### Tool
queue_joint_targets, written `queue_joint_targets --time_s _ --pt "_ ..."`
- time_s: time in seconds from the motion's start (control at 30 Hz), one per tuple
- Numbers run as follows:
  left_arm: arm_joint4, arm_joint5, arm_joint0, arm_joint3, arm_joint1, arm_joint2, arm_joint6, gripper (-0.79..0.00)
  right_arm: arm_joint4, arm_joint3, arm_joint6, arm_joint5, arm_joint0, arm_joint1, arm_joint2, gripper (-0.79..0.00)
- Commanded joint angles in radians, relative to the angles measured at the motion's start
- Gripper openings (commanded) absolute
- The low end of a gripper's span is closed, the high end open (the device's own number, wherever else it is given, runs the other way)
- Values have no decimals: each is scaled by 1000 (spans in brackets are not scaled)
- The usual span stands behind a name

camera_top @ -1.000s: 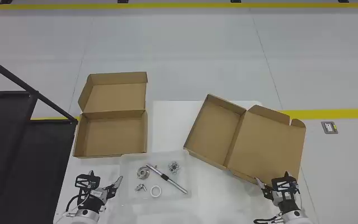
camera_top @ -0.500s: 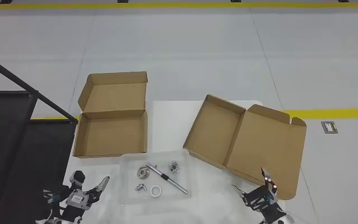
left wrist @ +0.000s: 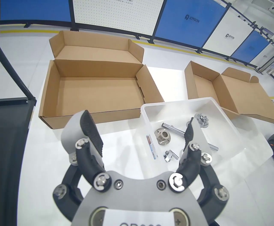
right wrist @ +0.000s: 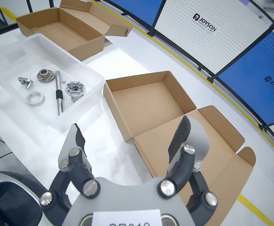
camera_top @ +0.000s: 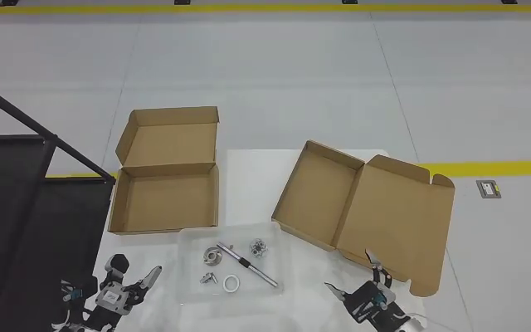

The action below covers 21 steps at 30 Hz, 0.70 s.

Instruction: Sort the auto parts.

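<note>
Left gripper [left wrist: 139,119]: jaws wide apart, empty; held well above the table, near left, pointing forward.
Right gripper [right wrist: 131,125]: jaws wide apart, empty; held well above the table, near right, angled forward and toward the left.

We are looking over a pale grey floor [camera_top: 274,75] with yellow lines [camera_top: 249,8] running across it. Blue panels [left wrist: 171,25] and white pegboard panels [left wrist: 113,15] are standing in black frames beyond the white table [camera_top: 249,178], and a dark framed panel [camera_top: 50,241] is standing just beside it.

The parts [right wrist: 58,94] are glossy metal, the tray [right wrist: 85,102] clear plastic, the boxes [right wrist: 149,102] matt cardboard.
</note>
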Motion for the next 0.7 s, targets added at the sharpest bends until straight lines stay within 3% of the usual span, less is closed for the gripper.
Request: queue_joint_targets --time_s 0.0,0.2,0.37,0.53,0.67 --pt "-6 -7 0 -6 0 2 -6 0 8 37 35 34 17 -3 -28 0" --pt "-35 -34 -1 0 1 -6 -53 0 -129 1 83 -253 198 1 -174 0" --pt "-39 -33 -10 7 0 -2 -74 0 -53 81 255 -499 485 -24 -346 0" --pt "-5 -4 -18 11 -2 13 -73 0 142 299 456 -498 760 -84 -529 0" --pt "-2 -2 -18 11 -3 15 -72 0 142 299 456 -498 760 -84 -529 0"
